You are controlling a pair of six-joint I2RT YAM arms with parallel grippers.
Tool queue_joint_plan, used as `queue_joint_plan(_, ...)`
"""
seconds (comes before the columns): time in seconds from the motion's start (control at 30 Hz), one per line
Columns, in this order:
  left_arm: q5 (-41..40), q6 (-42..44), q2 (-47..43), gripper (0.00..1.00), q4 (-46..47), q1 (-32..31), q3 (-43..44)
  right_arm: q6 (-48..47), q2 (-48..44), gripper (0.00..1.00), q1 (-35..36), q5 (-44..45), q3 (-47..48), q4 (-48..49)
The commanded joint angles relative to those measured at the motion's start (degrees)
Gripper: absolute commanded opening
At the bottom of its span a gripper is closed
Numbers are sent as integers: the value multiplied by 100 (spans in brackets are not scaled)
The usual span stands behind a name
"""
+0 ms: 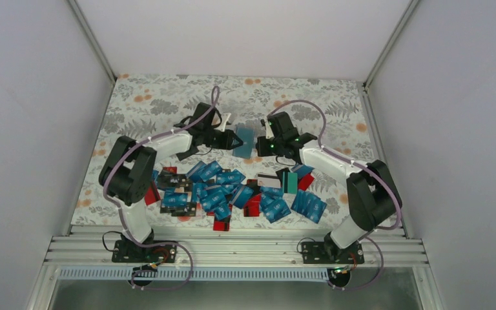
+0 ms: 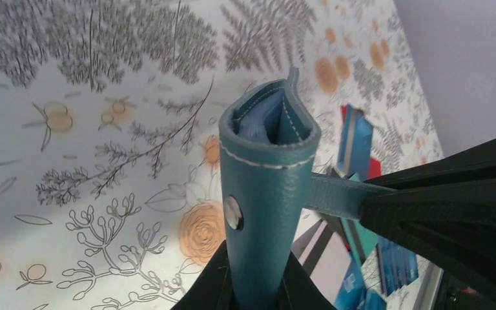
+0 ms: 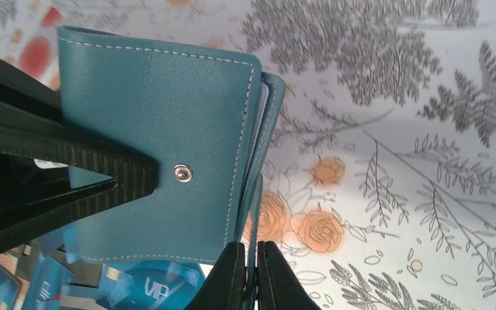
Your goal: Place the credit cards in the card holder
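Note:
The teal-blue card holder (image 1: 245,141) is held above the floral cloth between both grippers. My left gripper (image 1: 235,139) is shut on its folded body; in the left wrist view the holder (image 2: 265,187) stands up from my jaws (image 2: 256,271) with a snap stud showing and its top slightly open. My right gripper (image 1: 261,147) is shut on the holder's thin strap (image 2: 336,194); in the right wrist view my jaws (image 3: 250,274) pinch this flap beside the holder (image 3: 148,142). The credit cards (image 1: 232,192), mostly blue with some red and black and one teal, lie scattered on the cloth nearer the arm bases.
The floral cloth (image 1: 155,103) covers the table. White walls (image 1: 32,97) close in the left, right and back sides. An aluminium rail (image 1: 232,248) runs along the near edge by the arm bases. Bare cloth lies under the holder.

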Motion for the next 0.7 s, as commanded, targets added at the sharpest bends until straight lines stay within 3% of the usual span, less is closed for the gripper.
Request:
queue_joint_plan(0.0, -25, -32, 463, 14, 71, 62, 77, 93, 129, 4, -144, -387, -132, 199)
queue_joint_plan(0.1, -132, 82, 636, 29, 19, 59, 101, 81, 228, 4, -227, -501, -166, 239)
queue_joint_plan(0.23, -465, 192, 598, 70, -96, 57, 115, 54, 260, 4, -315, -634, -177, 281)
queue_joint_plan(0.37, -955, 287, 427, 99, -338, 59, 137, 36, 281, 4, -356, -686, -176, 290)
queue_joint_plan(0.67, -3280, 259, -875, 100, -630, 51, 61, 27, 234, 4, -445, -847, -117, 299)
